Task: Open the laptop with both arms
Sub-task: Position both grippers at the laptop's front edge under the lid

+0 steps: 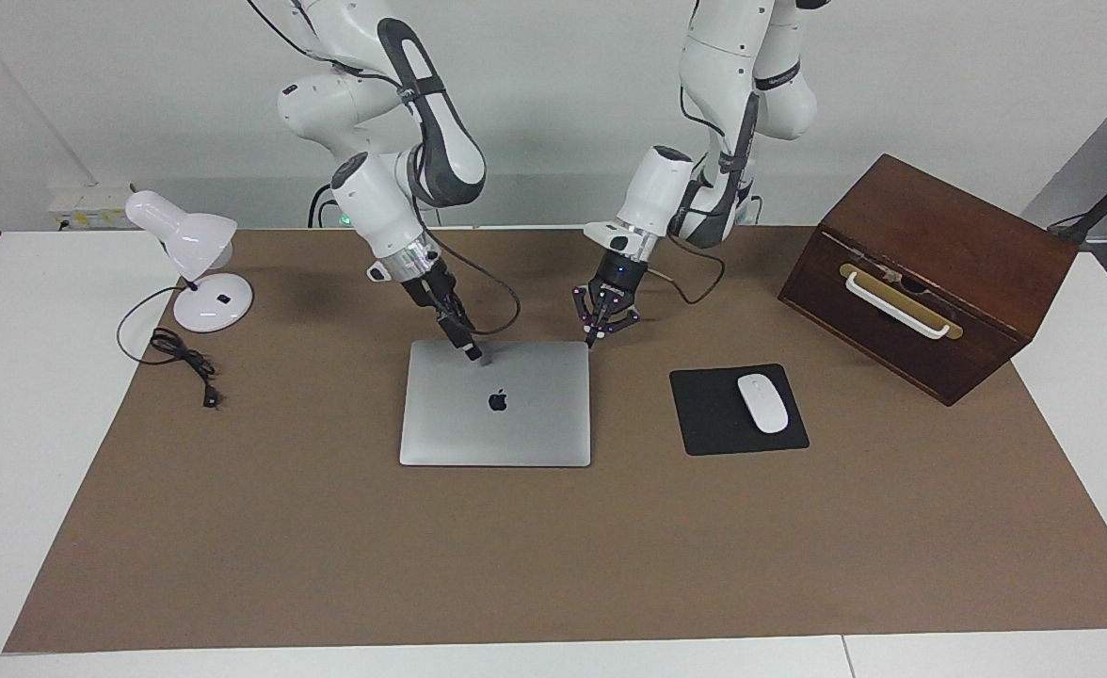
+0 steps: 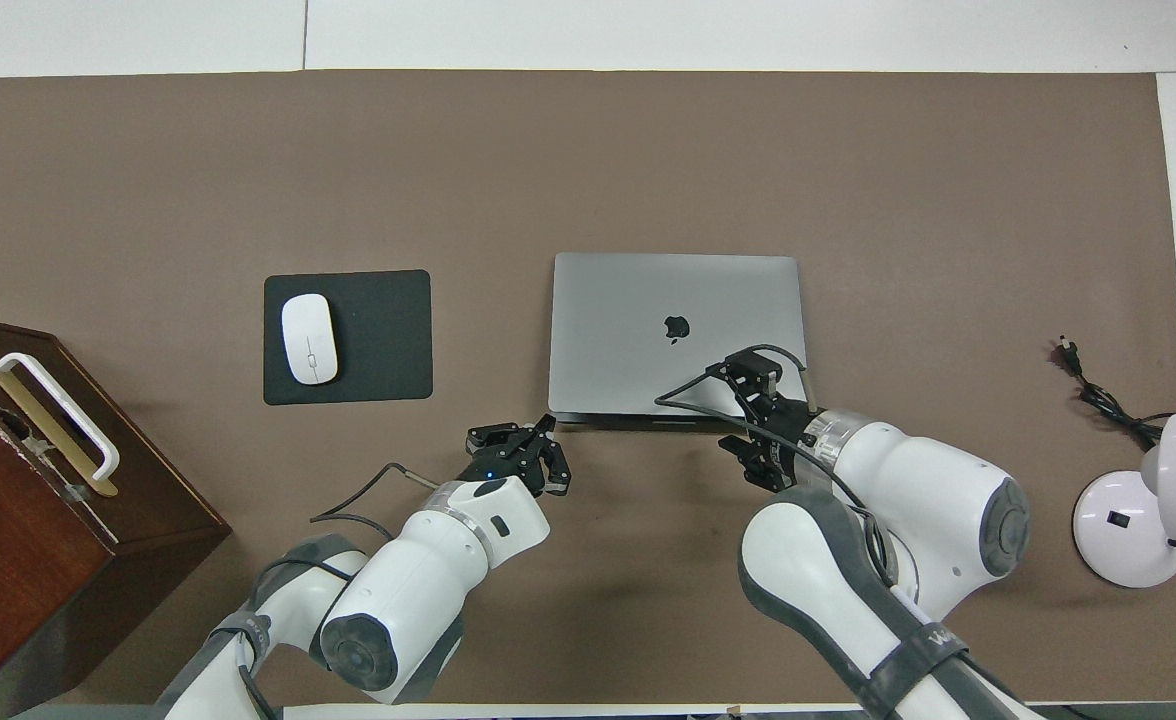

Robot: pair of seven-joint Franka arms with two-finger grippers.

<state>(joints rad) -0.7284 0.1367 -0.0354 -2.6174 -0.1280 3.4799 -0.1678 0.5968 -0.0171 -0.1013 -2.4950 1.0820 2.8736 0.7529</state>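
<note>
The laptop (image 1: 495,414) (image 2: 676,300) lies closed and flat on the brown mat, its logo facing up. My right gripper (image 1: 472,355) (image 2: 754,366), long and narrow, points down at the lid close to the laptop's edge nearest the robots. Whether its tip touches the lid I cannot tell. My left gripper (image 1: 594,341) (image 2: 548,428), the black claw, is shut with its tips together. It hangs low over the mat just off the laptop's corner nearest the robots, toward the left arm's end, holding nothing.
A black mouse pad (image 1: 704,414) with a white mouse (image 1: 762,403) lies beside the laptop toward the left arm's end. A brown wooden box (image 1: 930,273) with a white handle stands past it. A white desk lamp (image 1: 198,273) and its cord (image 1: 182,358) sit at the right arm's end.
</note>
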